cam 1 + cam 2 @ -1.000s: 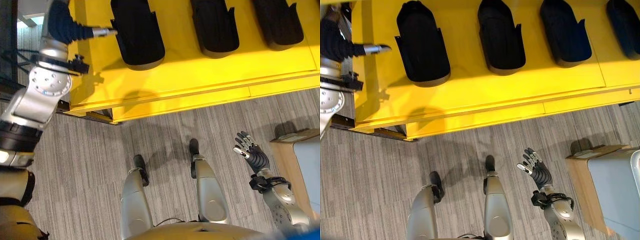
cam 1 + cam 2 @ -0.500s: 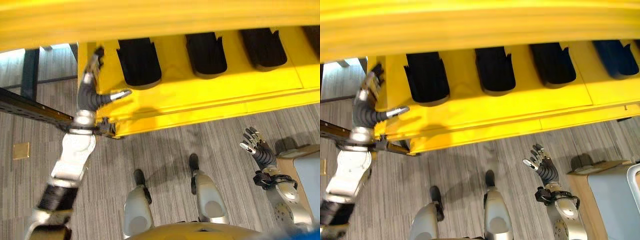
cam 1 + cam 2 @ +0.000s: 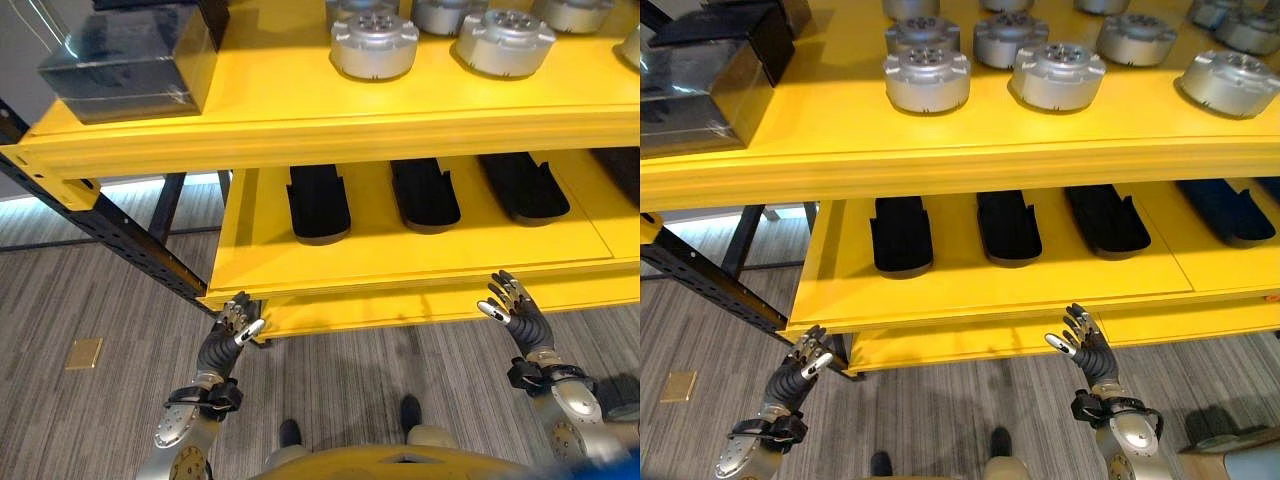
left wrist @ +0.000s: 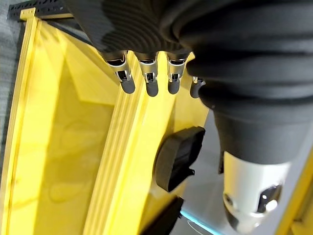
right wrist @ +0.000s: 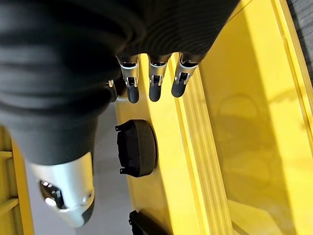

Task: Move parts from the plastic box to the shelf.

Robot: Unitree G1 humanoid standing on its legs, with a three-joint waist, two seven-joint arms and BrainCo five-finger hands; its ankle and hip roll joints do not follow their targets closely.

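The robot's left hand (image 3: 232,328) hangs low in front of the left corner of the bright yellow metal shelf (image 3: 300,110), with its silver, dark-tipped fingers (image 4: 127,81) straight and slightly spread; it holds nothing. The right hand (image 3: 515,310) is raised in the same way near the front edge of the shelf's lower yellow board (image 3: 940,290), towards the right side, palm turned to the shelf, fingers loose and apart, also empty. Both hands stand clear of the shelf edge without touching it.

On the upper yellow board lie several round silver-grey metal parts with ridged rims and a ring of holes on top (image 3: 927,78), set in rows; one (image 3: 1057,74) lies just beside another near the front, and more continue towards the right end (image 3: 1230,82). At the left end of that board rests a dark, glossy rectangular box (image 3: 130,60), near the front edge and well apart from the round parts.

On the lower board sit black, long moulded plastic trays with raised side walls (image 3: 318,200), side by side with gaps between them; a second (image 3: 424,194) and a third (image 3: 522,186) follow to the right. Each wrist view shows one such black tray past the fingers. The shelf's black perforated steel left front post runs down towards the grey striped carpet floor (image 3: 80,300), where a small tan square plate (image 3: 84,353) lies.
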